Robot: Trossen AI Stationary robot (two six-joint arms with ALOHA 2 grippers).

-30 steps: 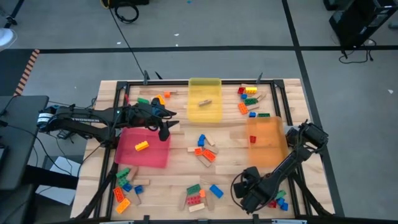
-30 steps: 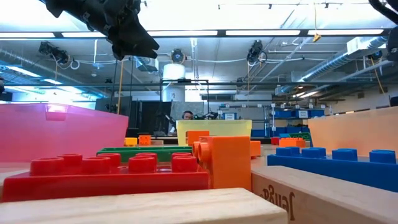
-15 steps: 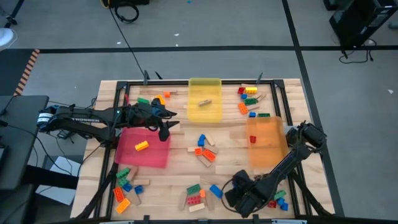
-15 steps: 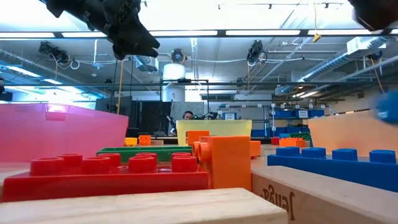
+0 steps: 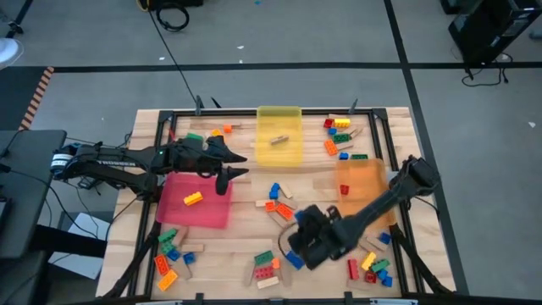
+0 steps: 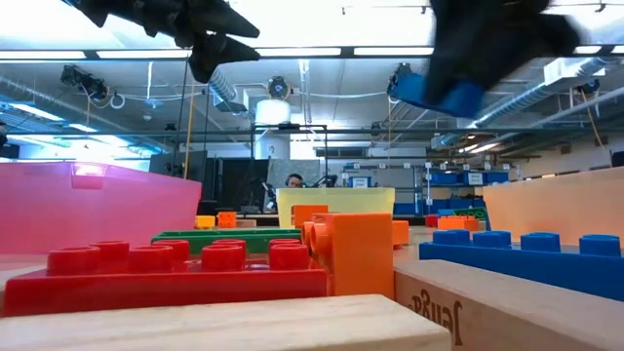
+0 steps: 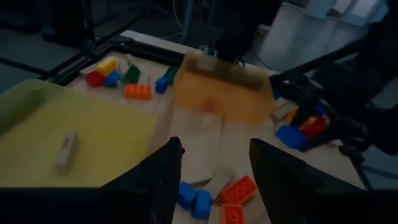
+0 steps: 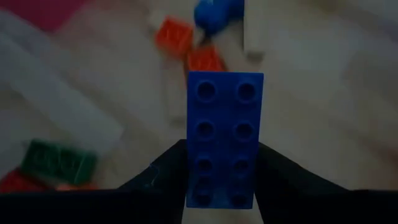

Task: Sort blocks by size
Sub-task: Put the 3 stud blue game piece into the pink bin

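My right gripper (image 5: 305, 243) hangs above the table's near middle, shut on a blue eight-stud brick (image 8: 225, 137), which also shows high up in the low view (image 6: 444, 95). My left gripper (image 7: 211, 180) is open and holds nothing; it hovers over the far edge of the red tray (image 5: 196, 203). That tray holds one yellow brick (image 5: 193, 198). Loose blocks lie on the wood in the middle (image 5: 279, 203), at the near left (image 5: 169, 252) and at the near right (image 5: 377, 267). My right gripper pinches the blue brick between its two fingers, one on each long side (image 8: 189, 180), at the end nearest the wrist. The brick runs along the fingers and sticks out past their tips, studs facing the wrist camera. It is lifted clear of the table.
A yellow tray (image 5: 279, 152) at the far middle holds one wooden block (image 5: 278, 139). An orange tray (image 5: 364, 199) stands at the right. More bricks lie at the far right (image 5: 339, 131) and far left (image 5: 212, 135). A black frame (image 5: 254, 113) edges the table.
My right gripper has risen from the near right pile and swung toward the table's left, turning as it went and carrying the blue brick clear of the table. My left gripper has tipped up toward level in place.
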